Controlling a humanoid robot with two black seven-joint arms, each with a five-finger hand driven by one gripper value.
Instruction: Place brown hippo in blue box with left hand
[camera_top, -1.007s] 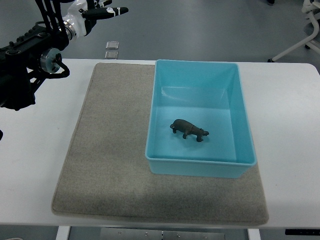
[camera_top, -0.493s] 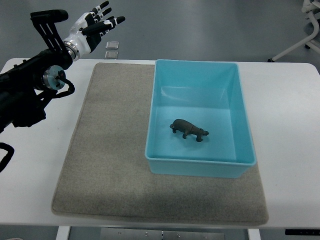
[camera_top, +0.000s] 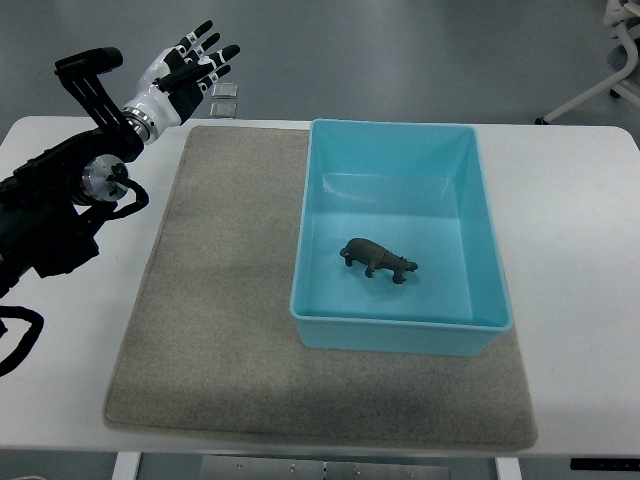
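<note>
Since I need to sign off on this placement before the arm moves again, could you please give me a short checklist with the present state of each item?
1. Brown hippo inside the blue box: ok, it stands on the box floor.
2. Hippo upright: ok, on its feet, apart from the walls.
3. Left hand released: ok, fingers spread and holding nothing.
4. Left hand clear of the box: ok, it is beyond the table's far left corner, away from the box.
5. Box seated on the grey mat: ok, its base sits wholly on the mat.
6. Right hand position: cannot tell, it is not in view.
</note>
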